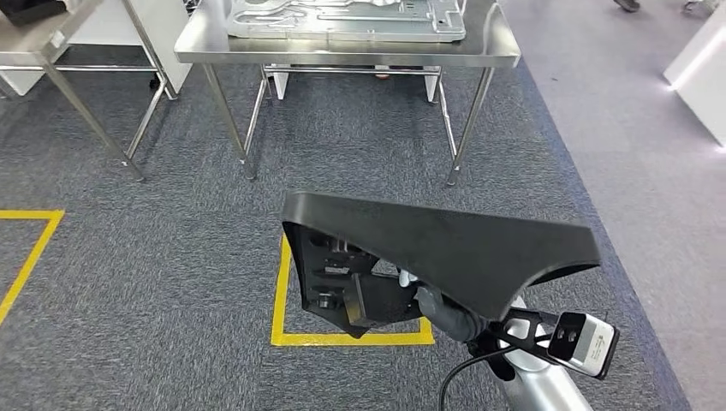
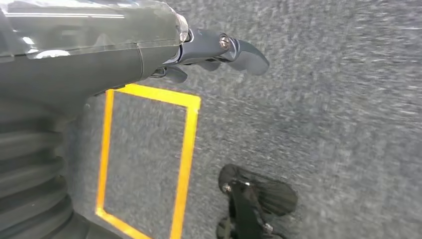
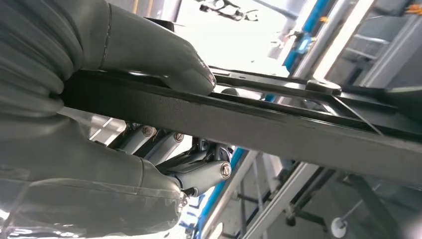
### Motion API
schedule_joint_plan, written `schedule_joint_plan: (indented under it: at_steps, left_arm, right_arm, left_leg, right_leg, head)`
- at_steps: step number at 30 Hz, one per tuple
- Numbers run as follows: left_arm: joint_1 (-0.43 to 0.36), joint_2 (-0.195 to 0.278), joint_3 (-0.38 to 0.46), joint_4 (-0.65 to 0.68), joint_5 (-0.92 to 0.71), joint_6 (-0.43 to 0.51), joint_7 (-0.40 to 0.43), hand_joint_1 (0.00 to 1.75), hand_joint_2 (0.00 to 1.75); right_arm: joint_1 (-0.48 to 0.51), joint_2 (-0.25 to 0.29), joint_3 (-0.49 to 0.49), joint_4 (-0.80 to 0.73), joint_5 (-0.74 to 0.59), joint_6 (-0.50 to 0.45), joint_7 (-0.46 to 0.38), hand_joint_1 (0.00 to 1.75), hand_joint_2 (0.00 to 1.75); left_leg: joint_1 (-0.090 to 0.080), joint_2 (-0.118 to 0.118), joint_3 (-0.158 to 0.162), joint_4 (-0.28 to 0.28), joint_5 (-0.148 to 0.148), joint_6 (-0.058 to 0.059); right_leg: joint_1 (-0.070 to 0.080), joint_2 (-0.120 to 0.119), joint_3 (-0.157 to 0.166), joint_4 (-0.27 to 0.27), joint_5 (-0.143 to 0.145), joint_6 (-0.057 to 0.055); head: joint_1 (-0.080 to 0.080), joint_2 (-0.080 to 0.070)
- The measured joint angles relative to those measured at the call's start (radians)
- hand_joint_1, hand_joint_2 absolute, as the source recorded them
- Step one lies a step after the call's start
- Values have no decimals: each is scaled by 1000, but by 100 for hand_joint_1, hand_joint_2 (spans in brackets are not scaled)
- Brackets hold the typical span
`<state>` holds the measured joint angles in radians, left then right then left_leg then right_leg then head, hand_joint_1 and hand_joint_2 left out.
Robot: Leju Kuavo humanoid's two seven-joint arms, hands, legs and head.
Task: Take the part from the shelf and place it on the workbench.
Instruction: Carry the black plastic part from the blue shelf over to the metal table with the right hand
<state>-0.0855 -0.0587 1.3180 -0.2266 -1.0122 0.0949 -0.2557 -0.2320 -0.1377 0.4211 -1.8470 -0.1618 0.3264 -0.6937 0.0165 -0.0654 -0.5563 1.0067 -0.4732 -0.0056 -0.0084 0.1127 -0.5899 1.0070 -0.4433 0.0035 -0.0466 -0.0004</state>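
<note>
A large black moulded part hangs over the grey carpet in front of me. My right hand grips it from underneath near its lower edge. The right wrist view shows the thumb pressed on one face of the part's flat black edge and the fingers curled against the other face. The steel workbench stands ahead, across the carpet, with a silver metal panel lying on it. My left hand hangs by my side over the floor, fingers loosely curled, holding nothing.
A second steel table stands at the far left. Yellow tape outlines mark squares on the carpet. A white unit sits at the right edge. A person's feet show at the top right.
</note>
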Motion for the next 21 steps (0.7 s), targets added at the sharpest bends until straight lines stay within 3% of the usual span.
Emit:
schedule_joint_plan:
  at_steps: [1, 3, 5, 7, 8, 9, 11, 13, 15, 18, 19, 21]
  left_arm:
    - [-1, 0, 0, 0, -1, -4, 1, 0, 175]
    - [-5, 1, 0, 0, -2, -10, 1, 0, 175]
    - [-4, 2, 0, 0, -3, -12, 0, 0, 175]
    - [0, 3, 0, 0, -3, -13, -2, 0, 175]
    - [2, 3, 0, 0, -3, -13, -2, 0, 175]
    - [2, 4, 0, 0, -4, -14, -2, 0, 175]
    - [1, 4, 0, 0, -4, -16, -3, 0, 175]
    - [-1, 4, 0, 0, -4, -19, -4, 0, 175]
    - [-1, 4, 0, 0, -4, -20, -4, 0, 175]
    - [-3, 6, 0, 0, -4, -20, -5, 0, 175]
    - [-3, 6, 0, 0, -4, -20, -5, 0, 175]
    - [-2, 6, 0, 0, -4, -20, -5, 0, 175]
  right_arm:
    - [1, 0, 0, 0, 8, -5, -1, 173, 175]
    - [3, 0, 0, -2, 20, -13, -2, 173, 175]
    - [3, 0, 0, -3, 27, -18, -3, 173, 175]
    - [6, 0, 0, -4, 31, -22, -3, 173, 175]
    - [7, 0, 0, -4, 33, -23, -4, 173, 175]
    - [8, 0, 0, -4, 34, -25, -4, 173, 175]
    - [8, -1, 0, -6, 35, -26, -4, 173, 175]
    - [8, -1, 0, -9, 35, -26, -4, 173, 175]
    - [8, -2, -1, -11, 33, -25, -5, 173, 175]
    - [8, -3, -2, -14, 30, -19, -7, 173, 175]
    - [7, -3, -3, -14, 30, -16, -7, 173, 175]
    - [7, -2, -3, -14, 29, -11, -8, 173, 175]
  left_leg:
    - [1, 7, 1, -2, 3, 7]
    - [4, 21, 3, -10, 9, 22]
    - [4, 35, 4, -14, 12, 31]
    - [2, 48, 3, -14, 11, 33]
    - [2, 54, 3, -14, 10, 33]
    - [2, 58, 4, -13, 8, 31]
    - [2, 63, 9, -13, 4, 26]
    - [-1, 66, 13, -11, -2, 17]
    - [-4, 68, 14, -12, -6, 5]
    - [-2, 71, 12, 10, -24, -11]
    - [-2, 70, -5, 50, -45, -14]
    - [-1, 70, -77, 186, -102, -19]
  right_leg:
    - [-1, 6, -2, -1, 1, 7]
    - [1, -24, -16, 26, -20, 16]
    - [2, -78, -66, 134, -80, 22]
    - [-2, -101, -129, 262, -129, 27]
    - [-5, -105, -142, 286, -128, 29]
    - [-6, -106, -133, 269, -108, 29]
    - [-7, -112, -64, 135, -40, 24]
    - [-1, -119, -4, 19, -7, 15]
    - [6, -118, 7, -4, -11, 6]
    - [0, -113, 19, -14, -12, -13]
    - [-3, -114, 25, -18, -12, -19]
    - [-1, -113, 33, -19, -19, -27]
  head:
    - [0, 0]
    - [0, 0]
    - [0, 0]
    - [0, 0]
    - [0, 0]
    - [0, 0]
    - [0, 0]
    - [0, 0]
    - [0, 0]
    - [0, 0]
    - [0, 0]
    - [0, 0]
